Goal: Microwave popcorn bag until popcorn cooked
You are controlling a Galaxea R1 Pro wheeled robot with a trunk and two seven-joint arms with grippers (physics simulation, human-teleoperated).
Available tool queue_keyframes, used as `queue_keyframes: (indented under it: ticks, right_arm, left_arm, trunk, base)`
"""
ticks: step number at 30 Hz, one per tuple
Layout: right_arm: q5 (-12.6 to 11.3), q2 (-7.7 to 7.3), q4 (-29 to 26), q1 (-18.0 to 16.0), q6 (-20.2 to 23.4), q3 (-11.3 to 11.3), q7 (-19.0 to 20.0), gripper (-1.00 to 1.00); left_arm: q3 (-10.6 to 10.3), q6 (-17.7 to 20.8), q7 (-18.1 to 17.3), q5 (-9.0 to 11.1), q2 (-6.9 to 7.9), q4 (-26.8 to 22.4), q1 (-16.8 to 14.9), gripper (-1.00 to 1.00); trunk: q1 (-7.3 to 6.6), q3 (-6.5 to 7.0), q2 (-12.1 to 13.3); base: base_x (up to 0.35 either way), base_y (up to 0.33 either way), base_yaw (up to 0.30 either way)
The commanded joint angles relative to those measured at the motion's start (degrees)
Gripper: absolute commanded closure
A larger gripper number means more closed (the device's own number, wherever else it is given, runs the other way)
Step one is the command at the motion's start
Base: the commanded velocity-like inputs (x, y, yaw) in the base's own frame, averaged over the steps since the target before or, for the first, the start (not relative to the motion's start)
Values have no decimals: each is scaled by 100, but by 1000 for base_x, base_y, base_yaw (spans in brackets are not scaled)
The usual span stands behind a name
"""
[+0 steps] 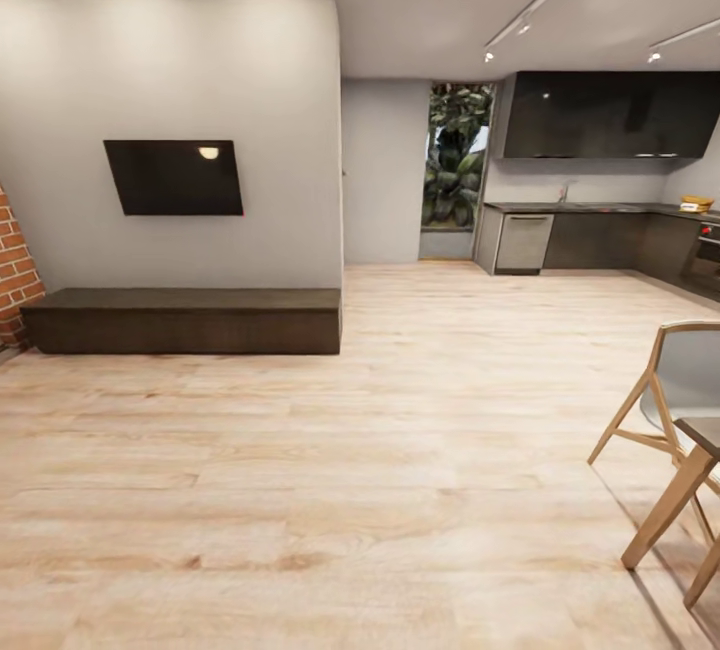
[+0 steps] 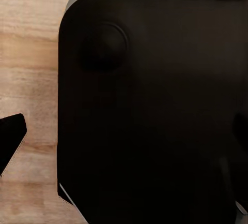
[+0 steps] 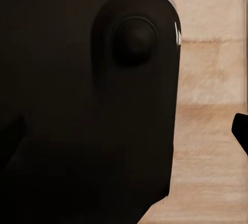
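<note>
The head view looks across a wide room with a light wood floor. A pale grey wall stands at the left and carries a dark flat screen. Below the screen, a long dark low bench rests on the floor against the wall. A strip of red brick shows at the far left edge.

The kitchen lies at the far right of the room. Glossy dark upper cabinets hang above a grey steel tabletop. Dark lower cabinets sit beneath it, with a steel-fronted appliance at their left end. A small tan-yellow object, probably the popcorn bag, sits on the tabletop near the right edge of the view; it is too small to confirm. Just below it, part of an oven front is visible. A tall window with green foliage stands left of the cabinets.

A pale wooden chair and the corner of a wooden table occupy the near right.

In the left wrist view and the right wrist view, a large black rounded robot body panel lies over the wood floor. The state of either hand cannot be told from these views.
</note>
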Motion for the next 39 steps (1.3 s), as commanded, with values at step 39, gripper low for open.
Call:
queue_keyframes:
  ticks: [39]
  right_arm:
    - [3, 1, 3, -1, -133, 37, -7, -100]
  left_arm:
    - [0, -9, 10, 51, -2, -8, 3, -100]
  trunk:
    - [3, -4, -2]
  base:
    - [326, 0, -60]
